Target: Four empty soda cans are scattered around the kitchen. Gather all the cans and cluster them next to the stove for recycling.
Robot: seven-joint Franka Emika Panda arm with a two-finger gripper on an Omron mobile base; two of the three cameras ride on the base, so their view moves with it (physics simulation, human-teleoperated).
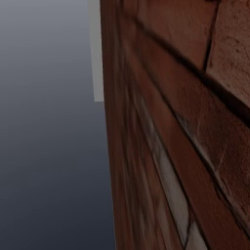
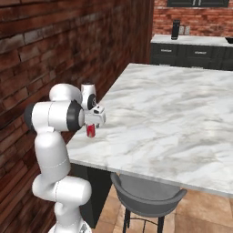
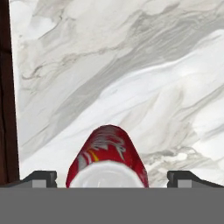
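Dark finger tips (image 3: 40, 178) of the tool (image 3: 112, 179) stand wide apart, one at each side of the soda can (image 3: 107, 159), nothing held. Can sits straight ahead of the tool, centred in the gap, its silver top toward the camera and its long axis running along the line of sight; judged upright on the tabletop, so the tool looks down over it. Both tips appear clear of the can's sides, though contact is hard to rule out from here.

Can: red cylinder, pale lettering, smooth metal, round rim.

From the right base view, the can (image 2: 91, 130) stands close to the tabletop's near left corner, under the white arm's hand. Tabletop (image 2: 182, 109): white marble with grey veining, polished, flat. Grey stool (image 2: 148, 198) tucked under its near edge. Rough red-brown brick wall (image 2: 54, 50) runs along the left. Dark cabinets (image 2: 191, 54) far behind.
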